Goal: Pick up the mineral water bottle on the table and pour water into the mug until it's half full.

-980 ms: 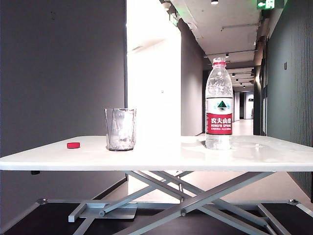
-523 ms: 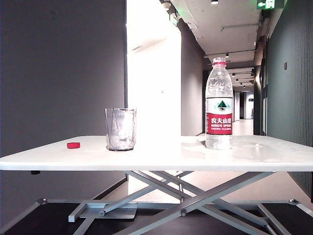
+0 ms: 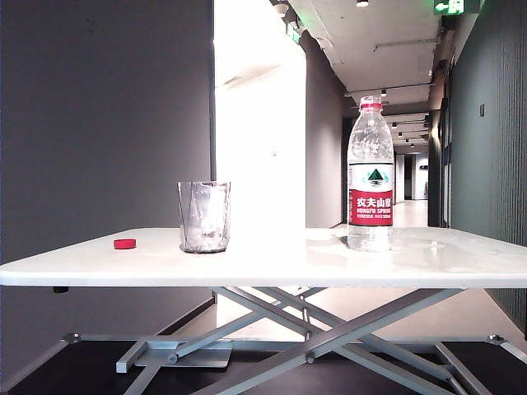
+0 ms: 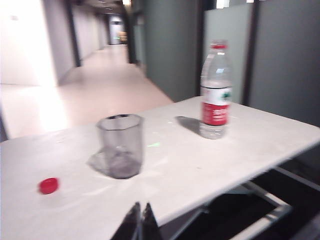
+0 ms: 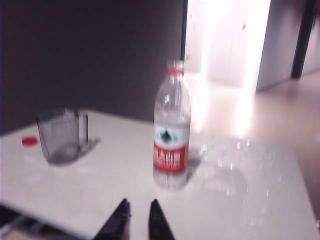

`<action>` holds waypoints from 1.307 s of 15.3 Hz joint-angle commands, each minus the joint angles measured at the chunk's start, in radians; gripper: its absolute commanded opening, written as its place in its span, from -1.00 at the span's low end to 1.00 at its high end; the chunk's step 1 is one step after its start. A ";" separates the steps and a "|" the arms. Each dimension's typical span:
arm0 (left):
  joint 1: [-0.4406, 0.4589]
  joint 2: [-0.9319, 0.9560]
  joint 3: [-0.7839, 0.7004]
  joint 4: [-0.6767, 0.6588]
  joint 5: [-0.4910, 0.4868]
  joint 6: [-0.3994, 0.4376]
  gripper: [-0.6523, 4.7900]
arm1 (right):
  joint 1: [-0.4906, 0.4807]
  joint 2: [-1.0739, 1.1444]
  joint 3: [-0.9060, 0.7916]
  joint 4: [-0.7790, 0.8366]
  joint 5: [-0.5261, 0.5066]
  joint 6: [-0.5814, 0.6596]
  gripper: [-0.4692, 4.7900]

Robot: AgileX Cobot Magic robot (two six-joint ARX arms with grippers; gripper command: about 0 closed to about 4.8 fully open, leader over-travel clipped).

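Note:
The mineral water bottle [image 3: 370,177] stands upright on the right part of the white table [image 3: 280,265], uncapped, with a red neck ring and a red-and-white label. The clear mug [image 3: 203,216] stands upright to its left. Neither gripper shows in the exterior view. In the left wrist view my left gripper [image 4: 142,206] is shut and empty at the table's near edge, short of the mug [image 4: 120,145] and far from the bottle [image 4: 215,92]. In the right wrist view my right gripper [image 5: 139,202] is slightly open and empty, just short of the bottle [image 5: 171,130]; the mug [image 5: 61,135] stands off to the side.
A small red cap [image 3: 124,243] lies on the table left of the mug, also seen as the cap [image 4: 48,185] in the left wrist view. Water droplets [image 5: 235,165] speckle the tabletop beyond the bottle. A grey crossed frame [image 3: 329,329] carries the table; a corridor runs behind.

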 commanded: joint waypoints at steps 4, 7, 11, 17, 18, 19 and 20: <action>0.000 0.000 0.001 -0.015 0.028 -0.010 -0.78 | 0.003 0.529 0.048 0.457 -0.006 0.000 0.36; 0.000 0.000 0.001 -0.023 0.028 -0.010 -0.78 | 0.004 0.964 0.250 0.625 -0.063 0.000 1.00; 0.000 0.000 0.001 -0.032 0.028 -0.010 -0.78 | 0.009 1.342 0.478 0.766 -0.128 0.005 1.00; 0.000 0.000 0.001 -0.049 0.027 0.002 -0.78 | 0.009 1.721 0.782 0.794 -0.217 0.008 1.00; 0.000 0.000 0.001 -0.050 0.028 0.002 -0.78 | 0.010 1.761 0.818 0.794 -0.219 0.008 1.00; 0.000 0.000 0.001 -0.051 0.028 0.002 -0.78 | 0.010 1.794 0.848 0.794 -0.233 0.008 1.00; 0.000 0.000 0.001 -0.055 0.031 0.002 -0.78 | 0.010 1.841 0.887 0.794 -0.234 0.008 1.00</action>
